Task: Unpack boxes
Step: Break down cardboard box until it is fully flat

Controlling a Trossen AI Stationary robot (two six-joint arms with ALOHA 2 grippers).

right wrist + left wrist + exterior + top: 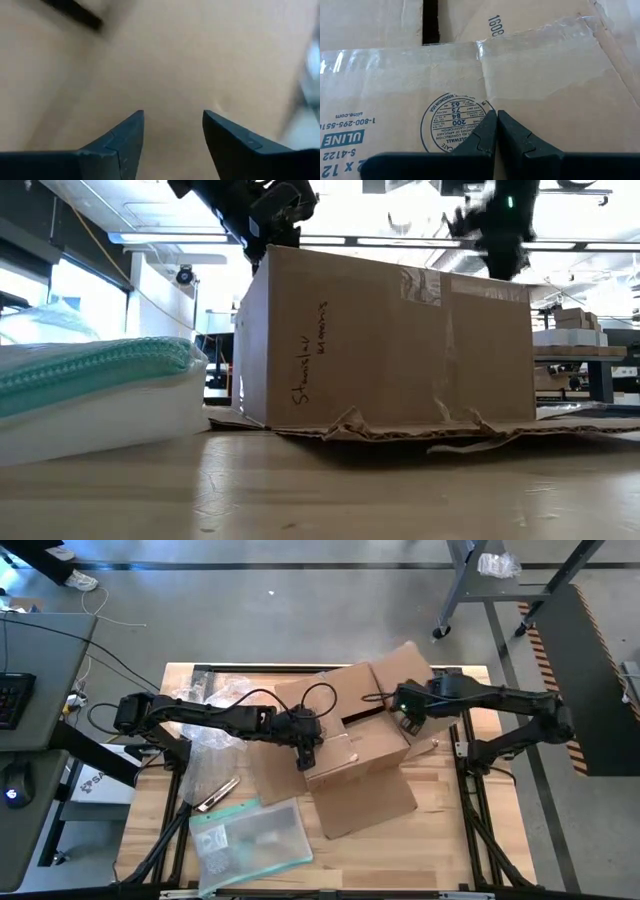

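Wood tabletop [440,840] on a concrete shop floor, desk w/ keyboard off to one side. Brown cardboard box [352,745] sits mid-tabletop, bottom panel up, some flaps splayed flat around it.

Left gripper [496,120] has its jaws pressed together, tip down on the box's top panel near the clear tape on the seam. Right gripper [172,117] has jaws spread w/ nothing between them, close over plain cardboard at the box's far-right side.

Risks, judged: closed tip may skid off the glossy tape instead of piercing it; pushing down could dent the panel or shove the box toward the bubble wrap [215,690] or clear pouch [250,840]. Right jaws may close on air or snag a loose flap, tipping the box. Arms near each other, so they could clash.

Text: "ULINE", "S-4122", "x 12", "1-800-295-551…", "uline.com", round cert stamp w/ 200, 84, 75, 65; "160…" on a flap. Low view: handwriting on the side, unclear, maybe "Standard".
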